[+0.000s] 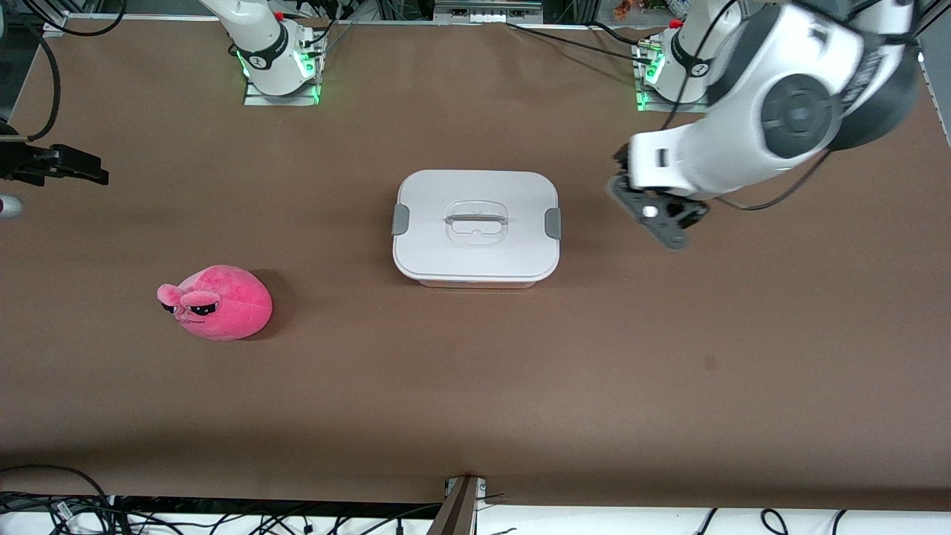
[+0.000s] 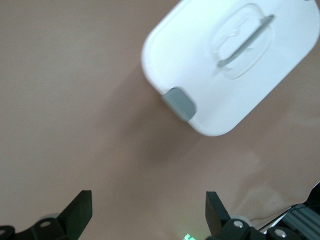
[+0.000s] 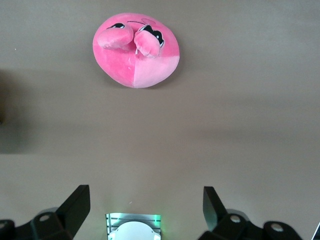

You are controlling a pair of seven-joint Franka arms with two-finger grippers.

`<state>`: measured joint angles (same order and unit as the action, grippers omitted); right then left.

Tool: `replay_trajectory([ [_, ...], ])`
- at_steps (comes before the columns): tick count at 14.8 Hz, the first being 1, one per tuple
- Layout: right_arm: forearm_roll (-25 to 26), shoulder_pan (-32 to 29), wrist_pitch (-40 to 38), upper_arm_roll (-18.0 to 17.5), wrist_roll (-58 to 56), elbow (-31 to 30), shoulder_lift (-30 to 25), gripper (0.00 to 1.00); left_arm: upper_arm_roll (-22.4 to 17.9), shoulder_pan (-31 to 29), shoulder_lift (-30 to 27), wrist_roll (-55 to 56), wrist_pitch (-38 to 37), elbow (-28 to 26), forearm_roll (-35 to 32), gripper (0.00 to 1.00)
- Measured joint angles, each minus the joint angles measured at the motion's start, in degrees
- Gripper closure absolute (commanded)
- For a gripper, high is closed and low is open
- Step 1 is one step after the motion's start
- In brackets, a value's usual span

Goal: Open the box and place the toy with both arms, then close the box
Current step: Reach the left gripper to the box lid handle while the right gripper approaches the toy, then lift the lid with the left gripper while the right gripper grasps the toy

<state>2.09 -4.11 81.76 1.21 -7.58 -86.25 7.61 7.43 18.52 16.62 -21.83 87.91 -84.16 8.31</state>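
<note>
The box (image 1: 438,256) stands at the middle of the table with its white lid on, a grey clip (image 1: 552,223) at each end and a grey handle (image 1: 475,219) on top. My left gripper (image 1: 657,215) hangs open and empty over the table beside the box, toward the left arm's end. In the left wrist view the box (image 2: 200,55) and one clip (image 2: 180,104) show past the open left gripper (image 2: 150,215). The pink plush toy (image 1: 223,301) lies nearer the front camera, toward the right arm's end. My right gripper (image 1: 78,167) is open and empty over the table's edge there. The right wrist view shows the toy (image 3: 137,50) past the open right gripper (image 3: 145,210).
The two arm bases (image 1: 278,56) (image 1: 672,70) stand along the table's edge farthest from the front camera. The right arm's base also shows in the right wrist view (image 3: 132,230). Cables and a bracket (image 1: 461,505) lie at the nearest edge.
</note>
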Motion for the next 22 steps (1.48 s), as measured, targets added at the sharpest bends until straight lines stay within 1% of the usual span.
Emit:
replay_trajectory([
  [1, 0.0, 0.01, 0.02, -0.02, 0.0, 0.0, 0.78, 0.0, 0.16, 2.6, 1.0, -0.27, 1.72, 0.21, -0.04, 0.0],
  [3, 0.0, -0.02, 0.28, 0.02, 0.0, 0.01, 2.17, 0.0, 0.27, 8.12, 2.6, -1.77, 7.65, 0.31, -0.8, 0.0],
  [6, 0.01, -0.18, 0.38, 0.31, -0.02, 0.02, 3.24, 0.0, 0.26, 14.67, 5.31, -7.54, 15.99, 0.25, -2.93, 0.0],
  [8, 0.04, -0.24, 0.58, 0.39, -0.58, 0.02, 3.43, 0.0, 0.18, 16.74, 8.04, -11.51, 21.31, -0.07, -3.29, 0.0],
  [10, 0.04, -0.22, 1.96, 0.39, -1.64, 0.02, 3.54, 0.0, 0.16, 18.22, 11.55, -13.12, 27.0, -0.21, -5.82, 0.06],
  [11, 0.04, -0.16, 2.91, 0.36, -1.88, 0.02, 3.72, 0.0, 0.17, 18.7, 13.11, -13.33, 29.4, -0.21, -7.78, 0.12],
  [14, 0.04, -0.11, 5.0, 0.32, -1.95, -0.2, 5.31, 0.0, 0.14, 19.46, 15.6, -14.0, 31.04, -0.21, -9.22, 0.14],
  [15, 0.05, -0.13, 6.01, 0.34, -1.95, -0.52, 6.0, 0.0, 0.14, 19.73, 15.81, -14.17, 30.74, -0.25, -9.24, 0.31],
  [16, 0.06, -0.16, 7.21, 0.37, -1.95, -1.17, 6.56, 0.0, 0.15, 19.95, 15.82, -14.3, 29.96, -0.28, -9.25, 0.53],
  [17, 0.09, -0.18, 8.65, 0.38, -1.96, -2.18, 6.98, 0.0, 0.15, 20.1, 15.82, -14.4, 29.27, -0.29, -9.26, 0.7],
  [18, 0.13, -0.2, 10.44, 0.39, -1.97, -3.5, 7.23, 0.0, 0.14, 20.28, 15.85, -14.46, 28.81, -0.36, -9.27, 0.92],
  [19, 0.16, -0.2, 12.56, 0.39, -1.98, -5.03, 7.36, 0.0, 0.14, 20.53, 15.94, -14.49, 28.67, -0.47, -9.29, 1.0],
  [22, 0.16, -0.2, 20.79, 0.39, -2.0, -10.83, 7.62, 0.0, 0.14, 20.88, 16.09, -14.54, 28.18, -0.84, -9.31, 1.0],
])
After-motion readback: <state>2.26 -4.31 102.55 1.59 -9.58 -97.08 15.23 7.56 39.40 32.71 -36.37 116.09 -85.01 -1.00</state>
